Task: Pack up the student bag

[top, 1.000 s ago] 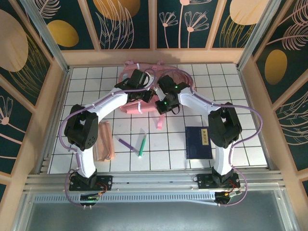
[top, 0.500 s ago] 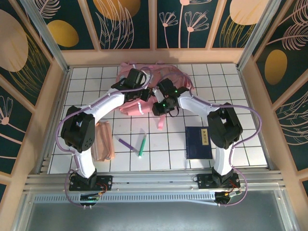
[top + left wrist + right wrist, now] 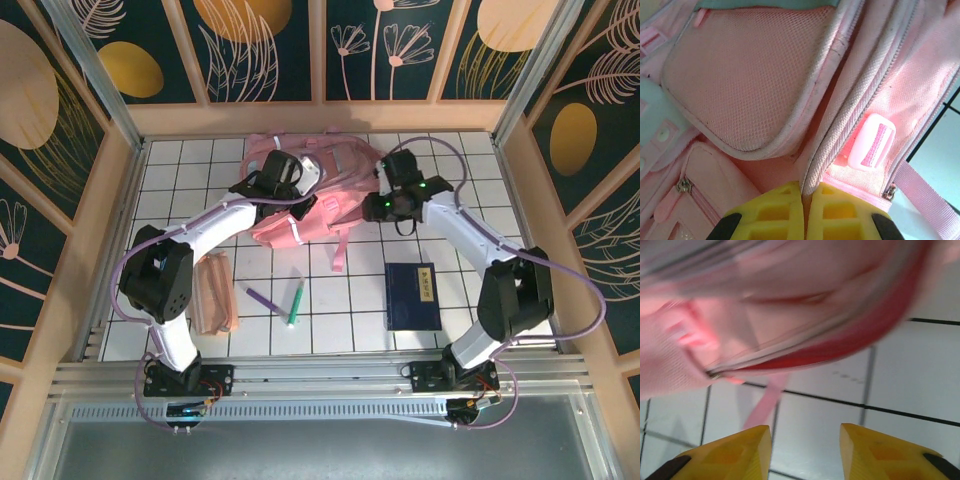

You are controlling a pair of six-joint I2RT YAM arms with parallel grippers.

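The right gripper (image 3: 805, 440) has swung off rightward, jaws now parted, the student bag (image 3: 335, 195) blurred beyond them; the left gripper (image 3: 806, 195) stays clamped on its zip edge (image 3: 837, 130).

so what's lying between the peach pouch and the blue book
In the top view, a purple pen and a green pen lie there.

The table (image 3: 470, 160) under and around the right gripper (image 3: 804, 434) is white tile with a dark grid, evenly lit, with soft shadows. Beyond the gripper and out to both its sides rise walls (image 3: 268, 50) of dark teal panels with gold discs and pale plant drawings, framed in light wood. Behind it a metal rail (image 3: 320, 378) runs along the table's edge.
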